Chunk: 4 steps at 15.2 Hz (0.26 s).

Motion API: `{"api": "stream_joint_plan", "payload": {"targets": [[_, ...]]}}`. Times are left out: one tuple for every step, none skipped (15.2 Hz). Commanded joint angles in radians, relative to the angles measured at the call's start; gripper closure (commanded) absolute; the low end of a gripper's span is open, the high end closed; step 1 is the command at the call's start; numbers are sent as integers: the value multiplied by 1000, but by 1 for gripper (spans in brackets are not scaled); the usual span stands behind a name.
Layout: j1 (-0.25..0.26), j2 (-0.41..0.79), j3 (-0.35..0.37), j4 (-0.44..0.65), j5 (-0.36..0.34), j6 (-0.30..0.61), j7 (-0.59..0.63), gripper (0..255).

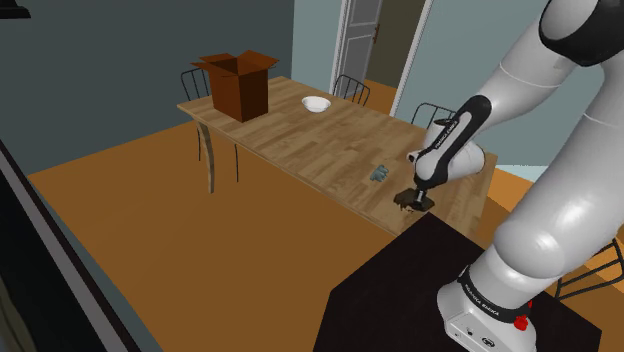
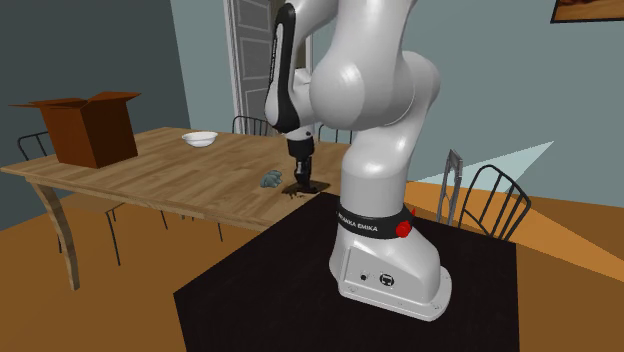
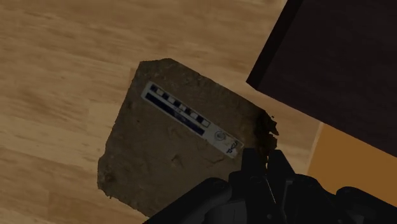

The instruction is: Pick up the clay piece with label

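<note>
Looking down, we find the clay piece just beneath the gripper, pinched shut on its edge.

This looks like the dining room of a home: a long wooden table stands on a wood floor with thin metal chairs around it. A white bowl and an open cardboard box sit on it. Behind are blue-grey walls and a white door.
</note>
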<state>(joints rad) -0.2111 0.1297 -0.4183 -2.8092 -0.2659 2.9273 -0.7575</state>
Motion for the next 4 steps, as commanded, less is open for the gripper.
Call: {"api": "stream_joint_plan", "payload": {"targets": [[7,-40,-16,-3,-24,-37,10,255],[10,-62,-22,-5,-37,-57,17,255],[9,-66,-21,-5,-39,-60,19,255],[8,-66,-21,-5,-40,-60,19,255]]}}
